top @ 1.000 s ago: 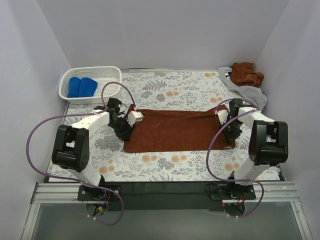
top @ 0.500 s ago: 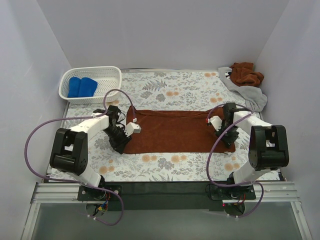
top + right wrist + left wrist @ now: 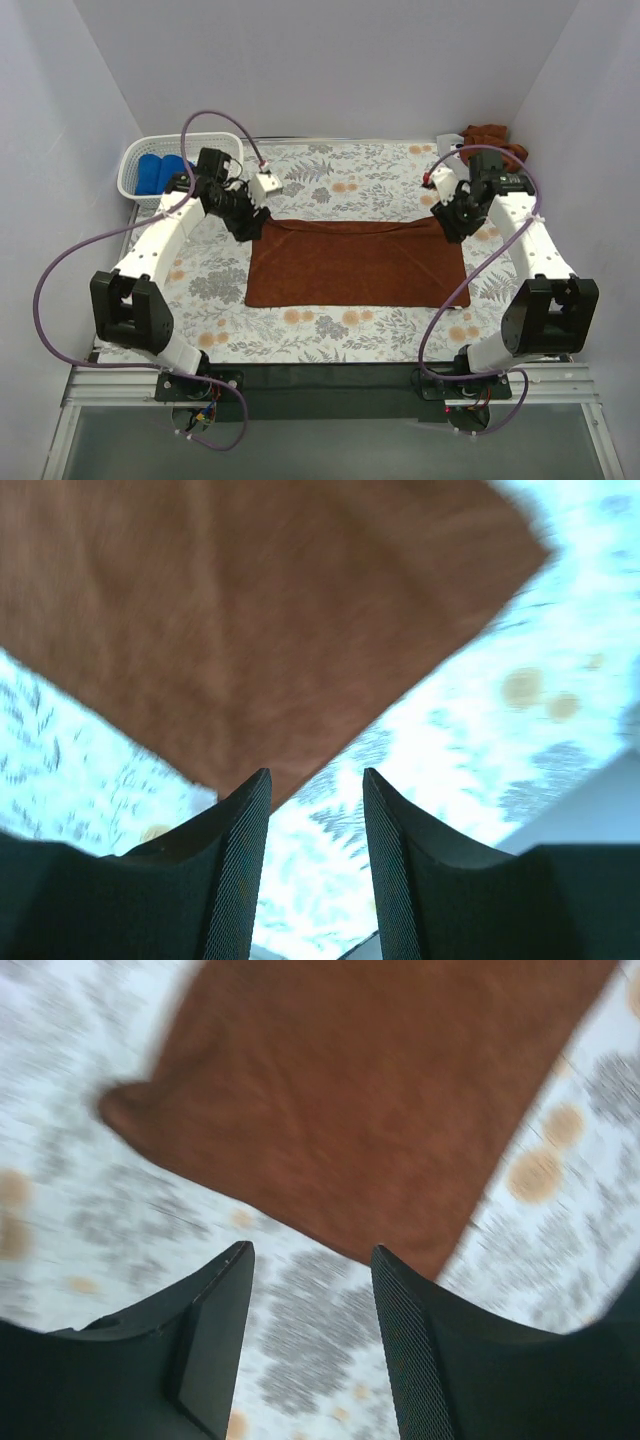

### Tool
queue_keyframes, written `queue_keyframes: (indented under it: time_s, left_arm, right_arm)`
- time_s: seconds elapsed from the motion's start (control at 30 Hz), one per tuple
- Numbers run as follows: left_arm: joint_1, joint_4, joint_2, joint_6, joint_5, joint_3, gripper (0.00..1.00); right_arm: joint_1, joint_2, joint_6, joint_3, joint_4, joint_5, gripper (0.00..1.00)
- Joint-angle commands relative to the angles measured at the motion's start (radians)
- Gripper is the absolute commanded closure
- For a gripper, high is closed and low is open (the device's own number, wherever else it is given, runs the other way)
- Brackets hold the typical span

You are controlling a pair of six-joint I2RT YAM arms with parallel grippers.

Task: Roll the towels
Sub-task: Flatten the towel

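Rust towel (image 3: 355, 262): lies flat and unrolled mid-worktop (image 3: 340, 170), rolling not yet begun. Blue towels (image 3: 155, 172): rolled, in basket (image 3: 127, 165) at far left, judged done. A crumpled rust cloth (image 3: 488, 133) sits in the far right corner, mostly hidden by the arm, apparently unrolled. Left end effector (image 3: 310, 1258) and right end effector (image 3: 315, 778): both spread and empty, above the flat towel's far corners.

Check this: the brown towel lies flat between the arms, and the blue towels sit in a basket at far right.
Wrong side: the basket with the blue towels sits at far left, per the top view. The brown towel does lie flat.
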Motion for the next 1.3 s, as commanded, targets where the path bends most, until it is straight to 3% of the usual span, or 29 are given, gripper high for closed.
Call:
queue_keyframes:
  time_s: [0.0, 0.23, 0.43, 0.87, 1.1, 1.2, 1.27]
  left_arm:
    - [0.053, 0.129, 0.119, -0.032, 0.059, 0.134, 0.52]
    - [0.075, 0.187, 0.368, -0.019, 0.053, 0.377, 0.5]
    - [0.076, 0.244, 0.425, 0.004, 0.044, 0.372, 0.49]
    - [0.09, 0.293, 0.535, 0.04, 0.058, 0.351, 0.49]
    - [0.089, 0.255, 0.59, 0.089, 0.089, 0.398, 0.53]
    - [0.09, 0.255, 0.6, 0.09, 0.095, 0.4, 0.64]
    - [0.09, 0.256, 0.606, 0.092, 0.093, 0.404, 0.76]
  right_arm:
    - [-0.045, 0.055, 0.096, 0.16, 0.008, -0.055, 0.59]
    - [-0.142, 0.329, 0.142, 0.447, 0.077, -0.067, 0.55]
    - [-0.157, 0.552, 0.162, 0.607, 0.071, -0.072, 0.54]
    - [-0.157, 0.635, 0.185, 0.455, 0.129, -0.035, 0.57]
    - [-0.157, 0.657, 0.185, 0.398, 0.165, 0.011, 0.65]
    - [-0.157, 0.66, 0.184, 0.392, 0.174, 0.026, 0.68]
    - [-0.157, 0.663, 0.184, 0.392, 0.178, 0.034, 0.69]
